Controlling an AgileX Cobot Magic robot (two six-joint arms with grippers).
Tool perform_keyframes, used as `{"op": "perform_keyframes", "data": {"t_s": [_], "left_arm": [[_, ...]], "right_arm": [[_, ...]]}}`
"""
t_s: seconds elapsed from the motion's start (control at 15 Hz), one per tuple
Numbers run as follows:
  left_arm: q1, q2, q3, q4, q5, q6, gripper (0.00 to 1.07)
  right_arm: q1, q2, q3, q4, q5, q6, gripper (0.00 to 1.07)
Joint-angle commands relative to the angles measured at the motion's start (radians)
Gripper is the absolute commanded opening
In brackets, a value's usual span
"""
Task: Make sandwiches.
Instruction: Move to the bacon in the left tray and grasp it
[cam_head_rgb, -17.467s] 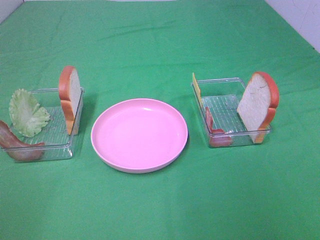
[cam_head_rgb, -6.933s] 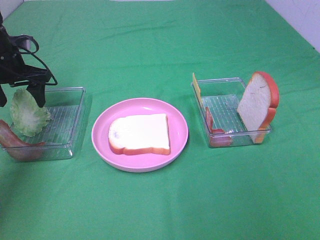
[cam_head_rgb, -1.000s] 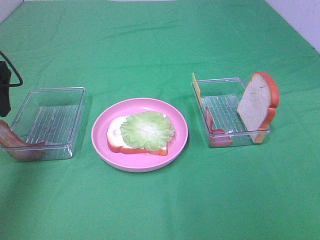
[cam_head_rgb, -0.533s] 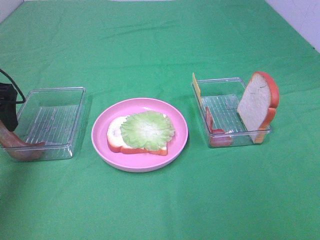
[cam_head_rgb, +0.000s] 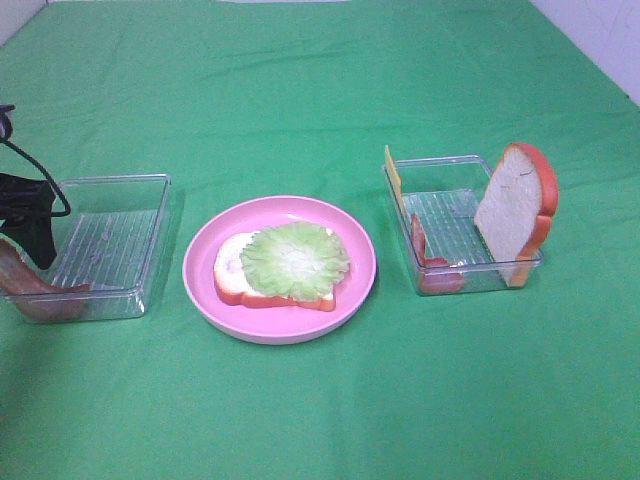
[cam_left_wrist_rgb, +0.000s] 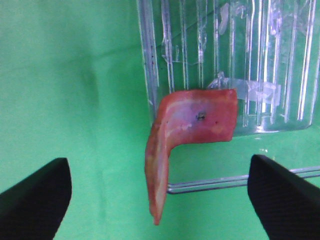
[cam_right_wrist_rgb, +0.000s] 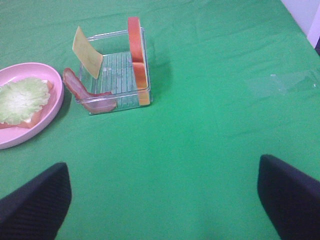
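Observation:
A bread slice (cam_head_rgb: 232, 283) lies on the pink plate (cam_head_rgb: 205, 300) with a lettuce leaf (cam_head_rgb: 294, 260) on top. My left gripper (cam_head_rgb: 38, 235) hangs open over the left clear tray (cam_head_rgb: 150, 210), right above a bent bacon strip (cam_head_rgb: 35, 290). In the left wrist view the bacon (cam_left_wrist_rgb: 192, 125) drapes over the tray's edge between the two open fingertips (cam_left_wrist_rgb: 35, 197). The right tray (cam_head_rgb: 450, 170) holds an upright bread slice (cam_head_rgb: 515, 210), a cheese slice (cam_head_rgb: 394, 175) and a bacon strip (cam_head_rgb: 430, 265). My right gripper (cam_right_wrist_rgb: 165, 200) is open and empty, away from that tray (cam_right_wrist_rgb: 117, 35).
A green cloth (cam_head_rgb: 320, 90) covers the whole table. The plate stands between the two trays. In the right wrist view the plate (cam_right_wrist_rgb: 50, 107) with lettuce (cam_right_wrist_rgb: 22, 97) sits beside the right tray.
The left gripper has come in from the left edge and lowered over the bacon strip at the left tray. The plate, bread and lettuce have not moved in the last second.

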Motion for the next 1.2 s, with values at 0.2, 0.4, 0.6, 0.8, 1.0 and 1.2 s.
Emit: {"op": "perform_keyframes", "data": {"t_s": [0.2, 0.4, 0.6, 0.8, 1.0, 1.2], "left_arm": [[-0.001, 0.013, 0.008, -0.007, -0.005, 0.004, 0.78], [-0.001, 0.013, 0.008, -0.002, -0.005, 0.004, 0.66], [-0.001, 0.013, 0.008, -0.001, 0.012, 0.003, 0.66], [-0.001, 0.013, 0.008, -0.001, 0.021, -0.005, 0.61], [-0.001, 0.013, 0.008, 0.000, 0.015, -0.005, 0.41], [-0.001, 0.013, 0.008, 0.000, -0.006, -0.003, 0.15]], "right_arm": [[-0.002, -0.014, 0.001, 0.001, -0.014, -0.017, 0.97], [-0.002, -0.014, 0.001, 0.001, -0.014, -0.017, 0.97], [-0.002, -0.014, 0.001, 0.001, -0.014, -0.017, 0.97], [-0.002, -0.014, 0.001, 0.001, -0.014, -0.017, 0.97], [-0.002, -0.014, 0.001, 0.001, -0.014, -0.017, 0.97], [-0.002, -0.014, 0.001, 0.001, -0.014, -0.017, 0.97]]}}
